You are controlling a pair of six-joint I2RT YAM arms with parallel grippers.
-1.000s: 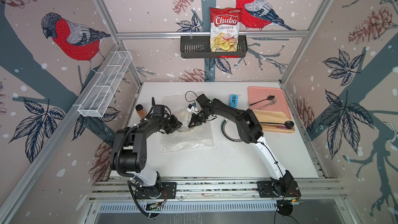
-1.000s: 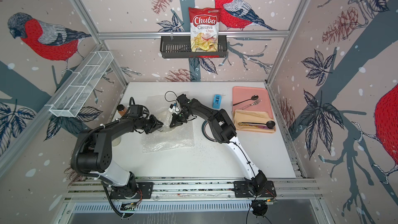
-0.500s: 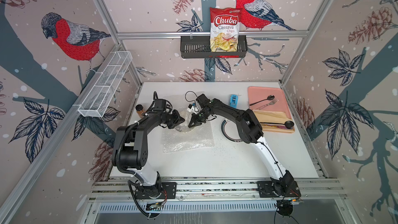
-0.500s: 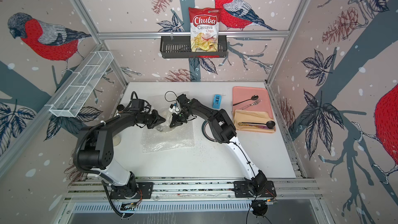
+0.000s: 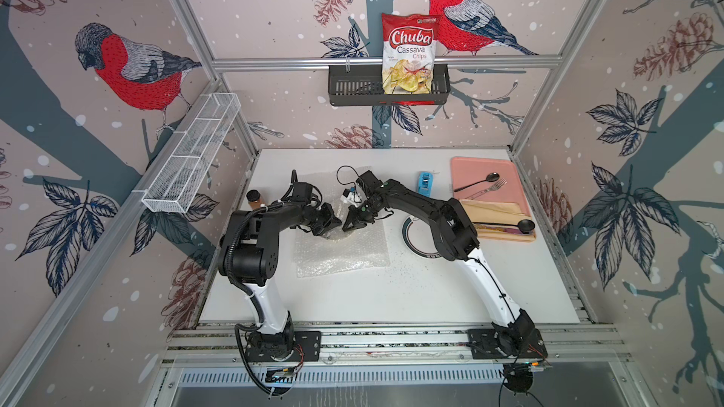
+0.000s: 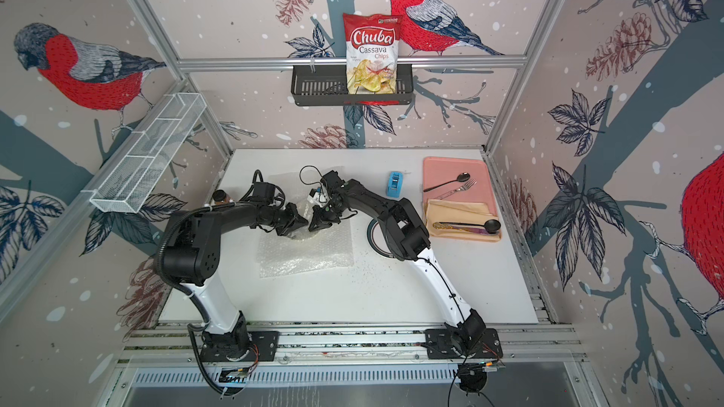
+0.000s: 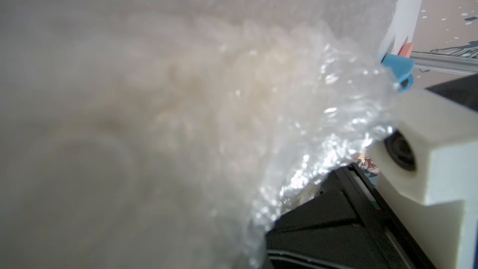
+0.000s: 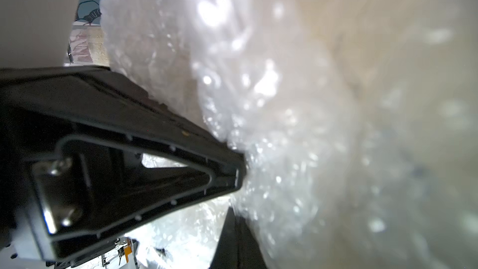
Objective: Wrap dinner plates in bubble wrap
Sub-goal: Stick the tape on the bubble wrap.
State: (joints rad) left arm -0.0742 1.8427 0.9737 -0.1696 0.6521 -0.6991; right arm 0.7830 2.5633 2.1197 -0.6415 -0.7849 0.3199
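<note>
Over the counter's (image 5: 431, 291) middle, left gripper (image 5: 332, 226) and right gripper (image 5: 350, 224), both clamped on the bubble wrap (image 5: 344, 254), should draw its folds snugly together across the cream plate (image 5: 337, 237).

White tbl (image 5: 391, 299): bubble wrap (image 5: 344, 256) ctr, plate (image 5: 415, 238) beside, pink tray (image 5: 482, 168), blue dispenser (image 5: 425, 182), brown bottle (image 5: 254, 199).

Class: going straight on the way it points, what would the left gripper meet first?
Most likely the raised bubble wrap right in front of the left gripper; just behind it, the right gripper faces it. Depth is unclear.
</note>
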